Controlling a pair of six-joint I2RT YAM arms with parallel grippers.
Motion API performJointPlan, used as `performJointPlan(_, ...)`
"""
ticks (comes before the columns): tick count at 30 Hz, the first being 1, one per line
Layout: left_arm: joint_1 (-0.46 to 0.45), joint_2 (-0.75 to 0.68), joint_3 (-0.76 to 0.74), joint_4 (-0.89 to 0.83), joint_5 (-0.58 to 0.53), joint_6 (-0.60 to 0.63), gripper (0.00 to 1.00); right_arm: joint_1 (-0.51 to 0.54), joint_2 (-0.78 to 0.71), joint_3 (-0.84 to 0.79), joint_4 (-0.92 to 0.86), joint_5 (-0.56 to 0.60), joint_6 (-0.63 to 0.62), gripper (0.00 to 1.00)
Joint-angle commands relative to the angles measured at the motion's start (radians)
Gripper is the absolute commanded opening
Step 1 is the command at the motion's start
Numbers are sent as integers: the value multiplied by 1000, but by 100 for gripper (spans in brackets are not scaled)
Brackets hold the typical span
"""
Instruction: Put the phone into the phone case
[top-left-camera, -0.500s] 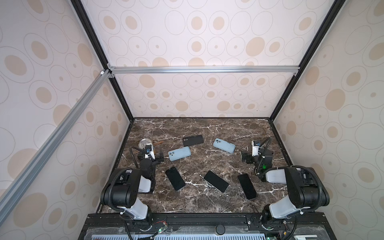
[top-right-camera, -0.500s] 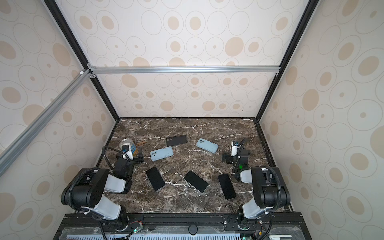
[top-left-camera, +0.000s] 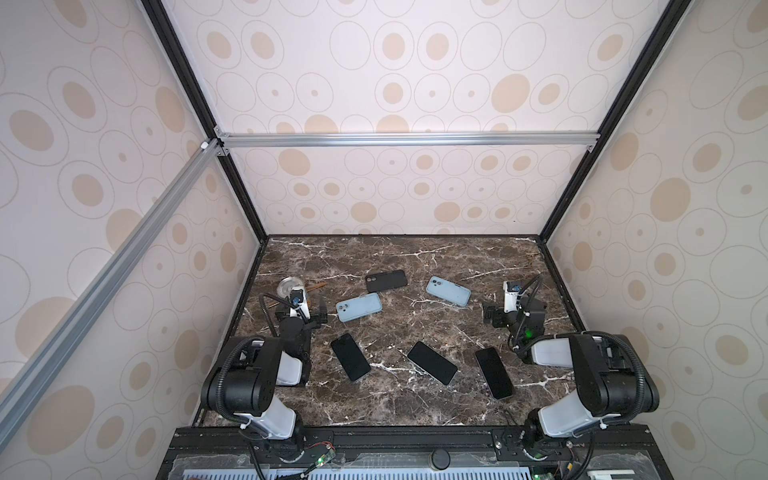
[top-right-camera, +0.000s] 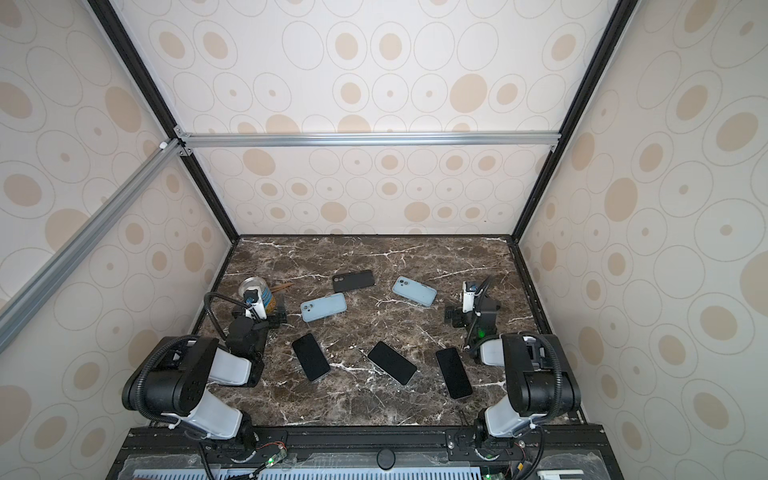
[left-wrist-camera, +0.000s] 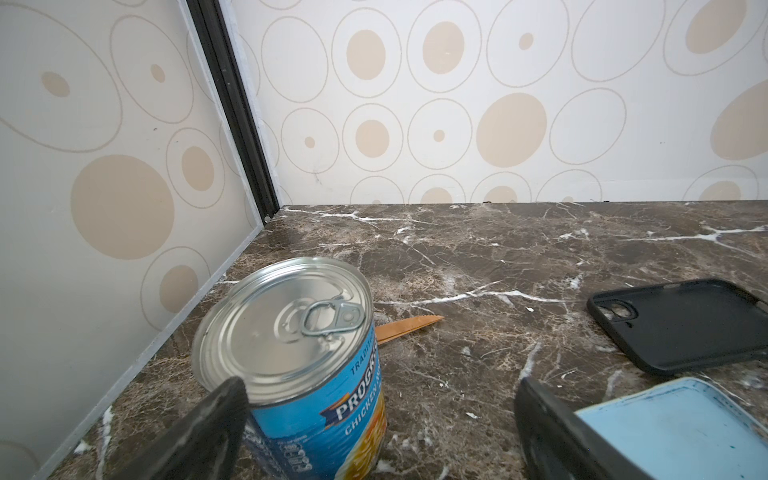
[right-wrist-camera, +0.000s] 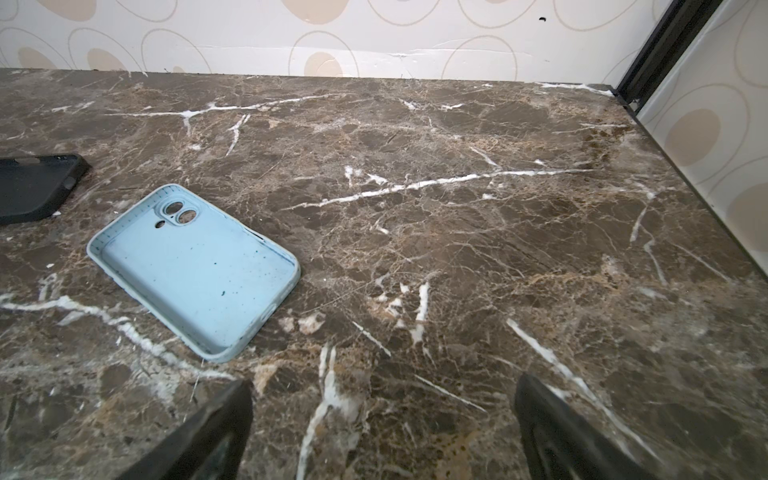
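Edges first. The marble table (top-left-camera: 390, 401) is boxed by walls on 3 sides, w/ black frame posts in the far corners. The front edge is the black rail carrying my two bases. The widest bare room is the strip btwn the cases and the back wall, plus the far right corner, plain marble up to the wall in the right wrist view. The left side is tighter. An upright soup can (left-wrist-camera: 291, 340) stands just beside my left gripper (left-wrist-camera: 380, 386), near the left wall. A wooden knife (left-wrist-camera: 409, 326) lies flat behind it, partly hidden.

Task things all lie flat. In the far row, open side up, are the left blue case (top-left-camera: 359, 307), black case (top-left-camera: 386, 280) and right blue case (top-left-camera: 448, 291). The first two lie close; can't tell if their edges touch. In the near row, dark face up, are the left phone (top-left-camera: 350, 357), mid phone (top-left-camera: 432, 362) and right phone (top-left-camera: 493, 372), apart from each other. No phone is in a case.

Both arms are folded low, elbows back by the rail, forearms fwd, fingers aimed at the back wall, low over the marble. The left gripper is spread wide and empty; one finger (left-wrist-camera: 552, 436) sits just beside the left blue case's end. The right gripper (right-wrist-camera: 382, 388) is also spread wide w/ nothing btwn its fingers. The right blue case lies ahead and off to one side, clear of them.
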Motion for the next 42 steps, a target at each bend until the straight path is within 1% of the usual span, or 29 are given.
performJointPlan(1,7,3,14,4,11,16,100,5,-13,13,1,-1,0,100)
performJointPlan(11,8,1,11,9,12,16,99,5,-13,15,1,-1,0,100)
performJointPlan(13,6,-6,13,1,-15,13,100,4,-14,13,2,-1,0,100)
performJointPlan(14,6,-33,16,-28,-39,3,100,5,-17,11,4,-2,-1,100)
performJointPlan(16,6,-116,43,-155,-80,-13,100,5,-29,4,33,-9,-3,100)
performJointPlan(17,3,-160,74,-238,-106,-16,100,5,-62,10,4,-15,-3,100)
performJointPlan(19,-12,-228,129,-345,-175,-30,100,5,-167,50,-159,-32,-7,100)
performJointPlan(20,-12,-270,157,-386,-184,-56,99,6,-237,84,-274,-31,11,100)
performJointPlan(21,-13,-323,191,-437,-173,-83,100,6,-309,120,-397,-22,34,100)
performJointPlan(22,-13,-371,224,-483,-158,-111,100,6,-365,150,-476,-14,65,99)
performJointPlan(23,-13,-419,270,-556,-141,-160,100,6,-419,184,-562,-13,99,96)
performJointPlan(25,-15,-487,354,-682,-55,-235,99,8,-500,249,-710,-20,158,85)
performJointPlan(27,-15,-532,437,-790,57,-315,99,11,-552,312,-826,-60,219,76)
performJointPlan(29,-20,-549,521,-892,162,-386,99,20,-574,373,-920,-133,278,70)
performJointPlan(31,-35,-548,613,-992,292,-402,99,46,-573,433,-1010,-210,298,68)
performJointPlan(32,-52,-545,655,-1043,362,-381,100,75,-567,475,-1078,-227,293,68)
performJointPlan(33,-67,-546,688,-1091,414,-350,99,117,-561,515,-1157,-219,282,68)
performJointPlan(35,-133,-562,727,-1162,519,-241,99,213,-553,571,-1276,-184,251,69)
performJointPlan(37,-211,-592,727,-1218,549,-126,99,329,-551,606,-1362,-144,218,70)
performJointPlan(38,-252,-614,706,-1228,555,-73,99,393,-549,619,-1403,-125,199,71)
performJointPlan(39,-287,-641,671,-1219,593,-24,99,456,-551,623,-1428,-118,178,72)
performJointPlan(40,-309,-668,634,-1202,635,16,99,506,-552,615,-1437,-140,149,73)
performJointPlan(41,-329,-700,589,-1178,703,63,99,557,-555,596,-1438,-198,112,75)
performJointPlan(42,-340,-733,531,-1151,770,115,99,605,-562,569,-1429,-228,96,76)
